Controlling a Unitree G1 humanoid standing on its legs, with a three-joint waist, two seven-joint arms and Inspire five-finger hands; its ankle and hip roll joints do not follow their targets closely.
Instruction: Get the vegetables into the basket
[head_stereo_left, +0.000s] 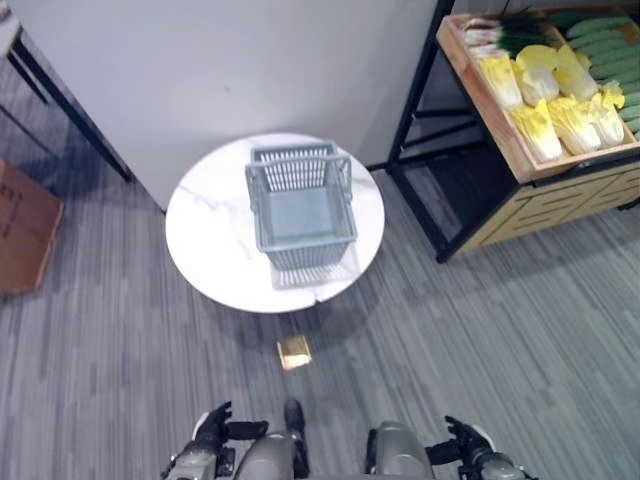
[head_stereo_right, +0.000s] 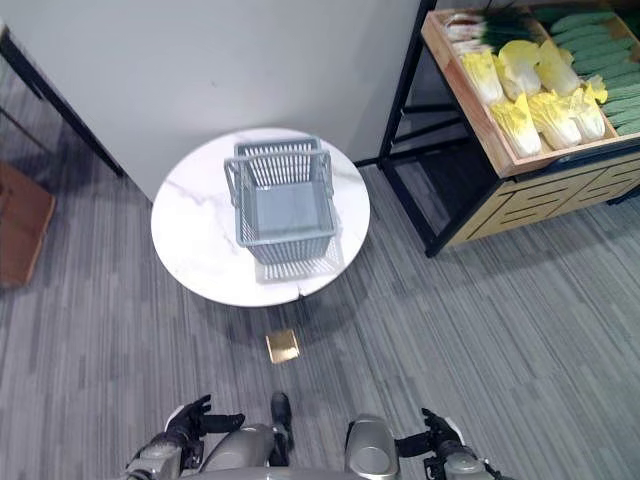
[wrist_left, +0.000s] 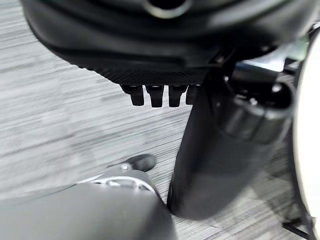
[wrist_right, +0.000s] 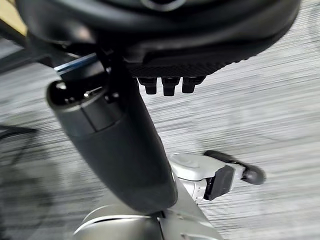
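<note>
The grey basket (head_stereo_left: 301, 208) sits empty on the round counter (head_stereo_left: 210, 240); the cabbages (head_stereo_left: 560, 110), light, leafy and bruisable, lie in the wooden crate (head_stereo_left: 480, 85) and want cradling round the firm base. Left hand (head_stereo_left: 212, 428) and right hand (head_stereo_left: 462, 438) hang low, fingers relaxed, grasping nothing.
</note>
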